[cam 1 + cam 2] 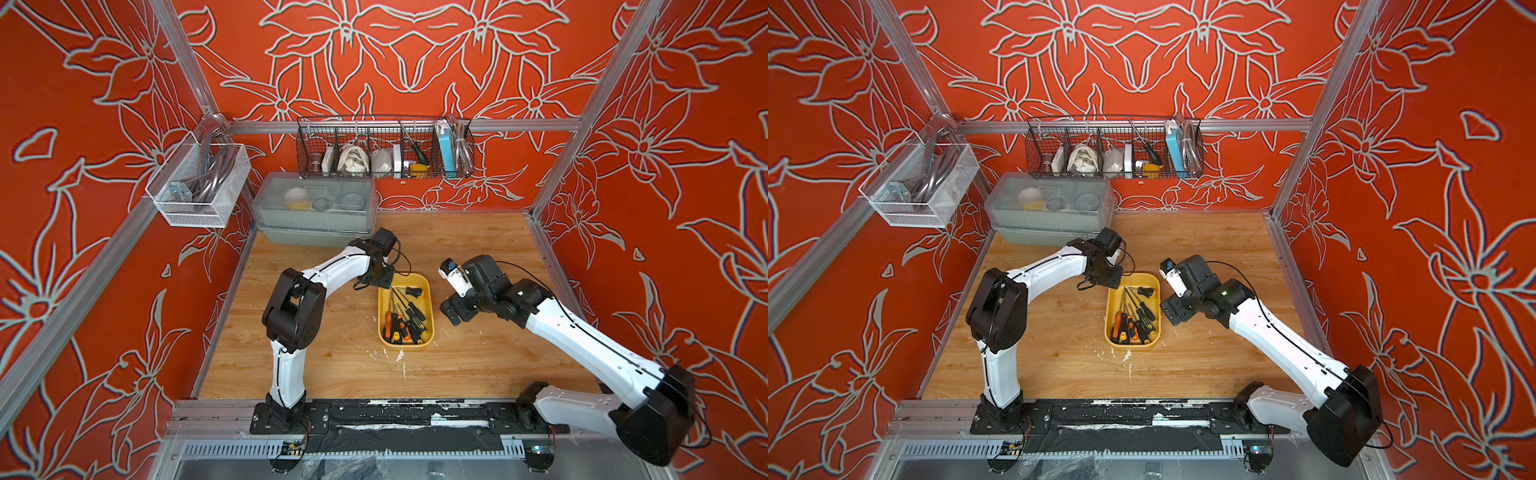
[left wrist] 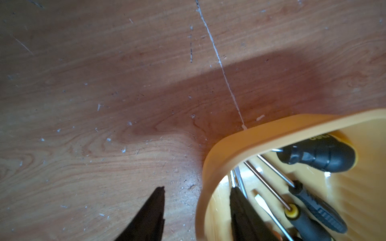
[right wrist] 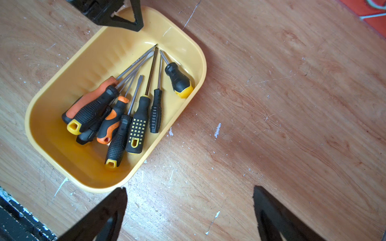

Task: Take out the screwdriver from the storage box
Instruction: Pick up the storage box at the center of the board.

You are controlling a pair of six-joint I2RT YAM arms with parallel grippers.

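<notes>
**Bracing the tray before the pick**

My left gripper [image 2: 196, 189] straddles the rim at a far corner of the shallow yellow plastic storage box [image 3: 89, 56]. One finger is outside over the scuffed wooden table [image 2: 104, 83] and one is inside, jaws partly apart and gripping nothing that I can see. I judge the aim is to pinch that wall and steady the box, so I'd close gently, clear of the nearby shaft tips.

My right gripper [image 3: 189, 187] hangs wide open and empty just beside the box. I'd lower it onto the stubby black-and-yellow screwdriver [image 3: 179, 81], which lies apart from the rest.

- The white mesh basket [image 1: 191, 216] holds grey hose [image 1: 216, 170].
- The lidded grey box [image 1: 299, 237] holds what look like rolls.
- The black wire basket [image 1: 307, 158] holds oddments.
- The yellow box holds several heaped screwdrivers [image 3: 117, 112].
</notes>
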